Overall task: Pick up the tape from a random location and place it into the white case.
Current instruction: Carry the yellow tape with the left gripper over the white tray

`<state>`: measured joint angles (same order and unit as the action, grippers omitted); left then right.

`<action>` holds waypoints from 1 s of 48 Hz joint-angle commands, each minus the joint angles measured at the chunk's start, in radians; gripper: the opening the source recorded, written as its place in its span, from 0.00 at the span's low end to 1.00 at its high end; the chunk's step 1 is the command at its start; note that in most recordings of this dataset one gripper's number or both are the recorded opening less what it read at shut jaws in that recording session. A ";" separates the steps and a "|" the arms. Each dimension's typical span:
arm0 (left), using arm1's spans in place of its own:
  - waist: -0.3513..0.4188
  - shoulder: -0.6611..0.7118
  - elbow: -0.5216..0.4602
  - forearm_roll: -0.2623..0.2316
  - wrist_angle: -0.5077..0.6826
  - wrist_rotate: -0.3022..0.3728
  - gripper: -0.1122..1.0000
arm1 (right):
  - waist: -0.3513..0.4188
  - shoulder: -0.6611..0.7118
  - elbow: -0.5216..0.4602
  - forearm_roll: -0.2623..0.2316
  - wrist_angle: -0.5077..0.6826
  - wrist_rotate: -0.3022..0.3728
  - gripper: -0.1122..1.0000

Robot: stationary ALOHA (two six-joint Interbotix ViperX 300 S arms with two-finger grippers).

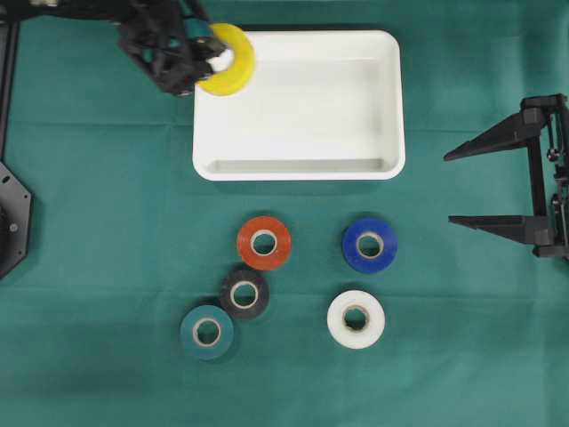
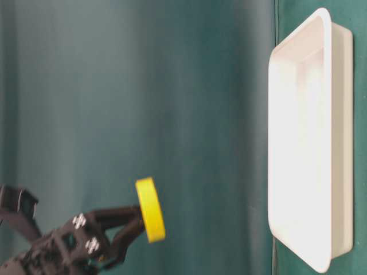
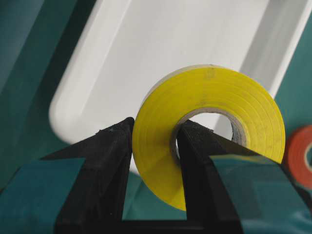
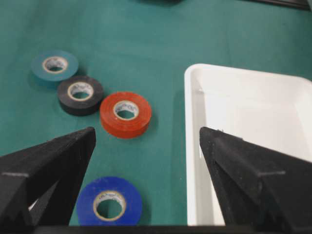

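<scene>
A yellow tape [image 1: 229, 60] roll is held roughly flat in my left gripper [image 1: 213, 53], which is shut on its wall, one finger through the core and the other outside. In the left wrist view the tape [image 3: 209, 97] hangs over the corner of the white case [image 3: 146, 44]. From table level the tape [image 2: 150, 209] is raised well above the case [image 2: 298, 143]. Overhead, it sits over the far left corner of the case [image 1: 299, 169], which has nothing inside. My right gripper [image 1: 449, 189] waits at the right edge, open and holding nothing.
Several other tape rolls lie flat on the green cloth in front of the case: red [image 1: 264, 242], blue [image 1: 370, 245], black [image 1: 244, 294], teal [image 1: 206, 332] and white [image 1: 356, 318]. Black arm hardware stands at the left edge.
</scene>
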<state>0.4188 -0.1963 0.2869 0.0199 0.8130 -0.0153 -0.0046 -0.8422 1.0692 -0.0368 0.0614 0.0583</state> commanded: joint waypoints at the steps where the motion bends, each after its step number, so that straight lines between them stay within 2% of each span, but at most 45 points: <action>1: -0.009 0.023 -0.064 -0.002 -0.020 0.003 0.31 | 0.000 0.003 -0.028 -0.002 -0.005 -0.002 0.91; 20: -0.015 0.190 -0.261 -0.002 -0.017 0.005 0.31 | -0.002 0.005 -0.028 -0.002 -0.003 -0.002 0.91; 48: -0.015 0.196 -0.255 -0.002 -0.009 0.003 0.31 | 0.000 0.003 -0.028 -0.008 -0.005 -0.002 0.91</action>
<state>0.4050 0.0215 0.0460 0.0199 0.8069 -0.0107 -0.0046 -0.8422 1.0692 -0.0430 0.0614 0.0583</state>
